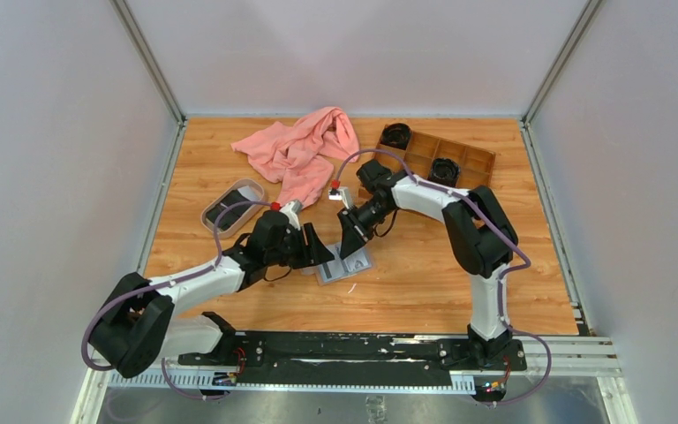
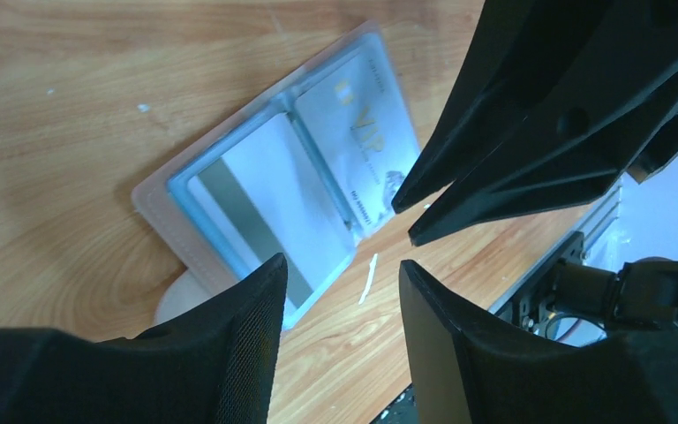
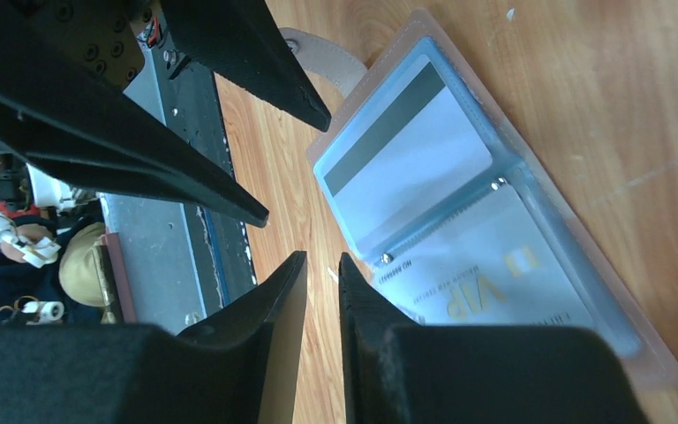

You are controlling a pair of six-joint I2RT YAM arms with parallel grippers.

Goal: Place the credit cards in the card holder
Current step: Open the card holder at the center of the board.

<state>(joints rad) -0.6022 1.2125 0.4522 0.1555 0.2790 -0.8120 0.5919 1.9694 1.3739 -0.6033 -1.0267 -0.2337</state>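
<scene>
The card holder (image 2: 172,190) lies open on the wooden table, its grey-blue pockets facing up. One pocket holds a white card with a grey stripe (image 2: 260,199), the other a pale card with gold VIP lettering (image 2: 366,132). My left gripper (image 2: 340,274) hovers open over the holder's near corner, with nothing between its fingers. My right gripper (image 3: 322,265) hangs over the opposite side, its fingers a narrow gap apart and empty. From above, both grippers (image 1: 320,252) (image 1: 350,246) meet over the card holder (image 1: 346,268). Dark items lie in an oval tray.
The oval tray (image 1: 249,185) sits behind the left arm. A pink cloth (image 1: 305,146) lies at the back. A brown compartment box (image 1: 472,163) with dark items stands at the back right. A small white scrap (image 2: 369,278) lies beside the holder.
</scene>
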